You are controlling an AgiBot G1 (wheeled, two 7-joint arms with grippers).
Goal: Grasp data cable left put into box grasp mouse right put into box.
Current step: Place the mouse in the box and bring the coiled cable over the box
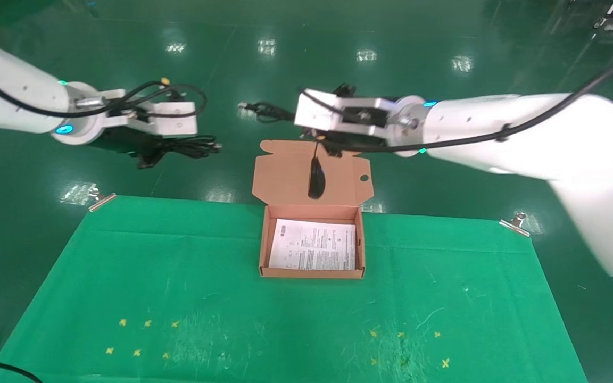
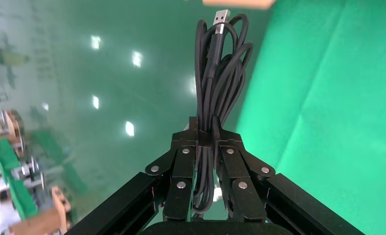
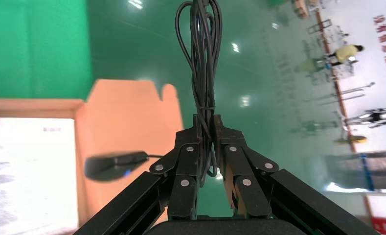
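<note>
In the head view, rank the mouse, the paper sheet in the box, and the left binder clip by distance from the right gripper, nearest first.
1. mouse, dangling by its cord just below the right gripper, over the box flap.
2. paper sheet, flat on the box floor.
3. left binder clip, at the cloth's far left corner.

The small orange-tan cardboard box [image 1: 311, 242] looks matt, with a printed white paper sheet [image 1: 313, 246] inside. Matt green cloth [image 1: 179, 287] covers the table, scuffed near its front. The thin black rubbery data cable [image 2: 219, 83] ends in a shiny metal plug. The black plastic mouse [image 1: 316, 178] has a slight sheen.
</note>
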